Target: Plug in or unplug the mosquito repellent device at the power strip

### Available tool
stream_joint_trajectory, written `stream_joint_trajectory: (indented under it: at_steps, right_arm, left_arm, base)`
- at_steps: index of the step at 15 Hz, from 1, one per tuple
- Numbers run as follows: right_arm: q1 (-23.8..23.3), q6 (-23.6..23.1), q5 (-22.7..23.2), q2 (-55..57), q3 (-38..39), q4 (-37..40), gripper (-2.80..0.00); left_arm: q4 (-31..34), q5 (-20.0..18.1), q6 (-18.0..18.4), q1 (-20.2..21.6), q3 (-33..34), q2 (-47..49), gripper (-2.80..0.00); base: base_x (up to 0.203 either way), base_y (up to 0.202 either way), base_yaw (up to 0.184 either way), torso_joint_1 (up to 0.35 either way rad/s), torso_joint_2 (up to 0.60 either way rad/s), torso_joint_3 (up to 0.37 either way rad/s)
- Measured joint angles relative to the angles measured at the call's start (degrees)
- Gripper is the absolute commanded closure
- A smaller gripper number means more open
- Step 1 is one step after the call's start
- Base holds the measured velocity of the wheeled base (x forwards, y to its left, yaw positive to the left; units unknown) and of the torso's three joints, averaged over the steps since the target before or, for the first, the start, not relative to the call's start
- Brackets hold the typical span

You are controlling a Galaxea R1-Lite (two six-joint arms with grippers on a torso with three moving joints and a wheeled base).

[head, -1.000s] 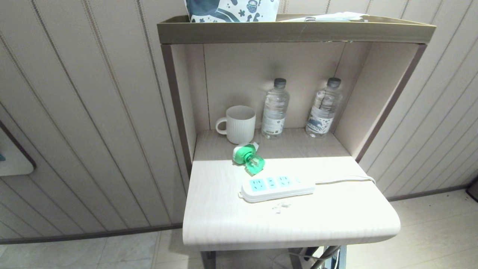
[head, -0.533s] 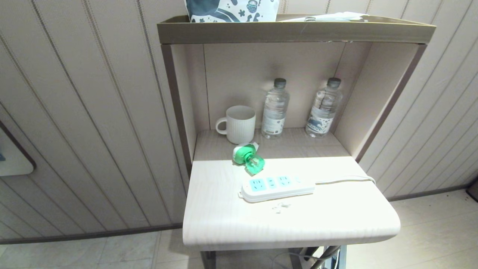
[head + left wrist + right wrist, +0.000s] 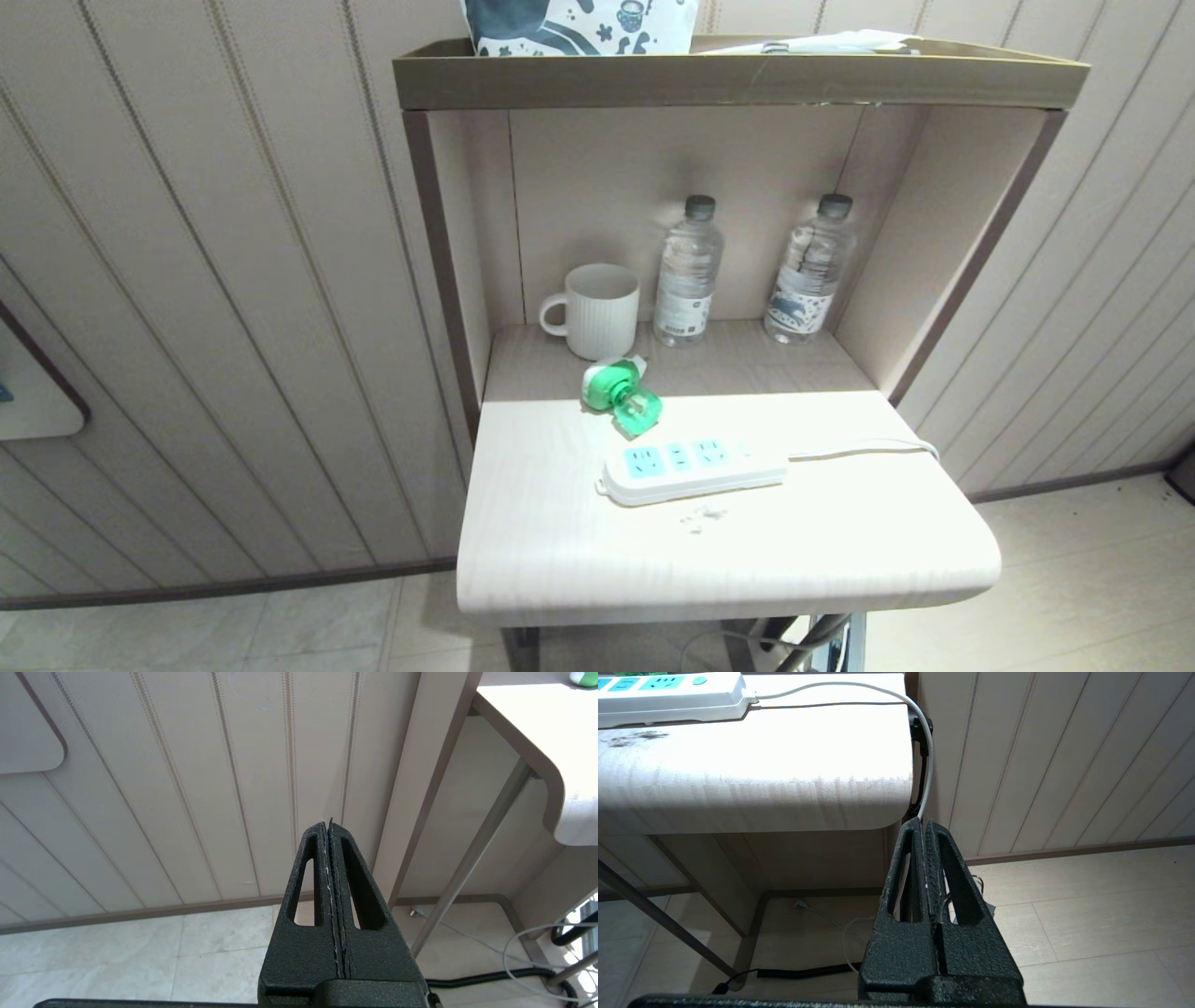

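Nothing has moved since the earlier frames: I see the same scene in the head view, and neither arm appears in it. The mosquito repellent device (image 3: 620, 395) lies on its side, unplugged, near the back of the bench (image 3: 560, 551), just behind the left end of the power strip (image 3: 692, 469). The power strip lies across the middle of the bench, sockets up, and its cord (image 3: 864, 450) runs off the right edge. The left claw (image 3: 330, 823) is parked low beside the left edge, fully closed and empty. The right claw (image 3: 924, 822) is parked below the front right corner, also fully closed and empty, close to the hanging cord.

Hazards, as I judge them:
- Raising the right arm may snag the cord and drag the strip.
- The strip is loose; insertion force may slide it.
- Gripping the device by its bottle may misalign the prongs.
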Motion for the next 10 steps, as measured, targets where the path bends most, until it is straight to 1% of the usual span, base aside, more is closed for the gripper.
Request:
stream_joint_trajectory:
  at_steps: [7, 10]
  right_arm:
    - [0.0, 0.0, 0.0, 0.0, 0.0, 0.0, 0.0]
    - [0.0, 0.0, 0.02, 0.0, 0.0, 0.0, 0.0]
  left_arm:
    - [0.0, -0.01, -0.02, 0.02, -0.02, 0.0, 0.0]
    - [0.0, -0.01, 0.02, 0.0, -0.04, 0.0, 0.0]
  base:
    - [0.0, 0.0, 0.0, 0.0, 0.0, 0.0]
    - [-0.001, -0.001, 0.121, 0.002, 0.0, 0.004]
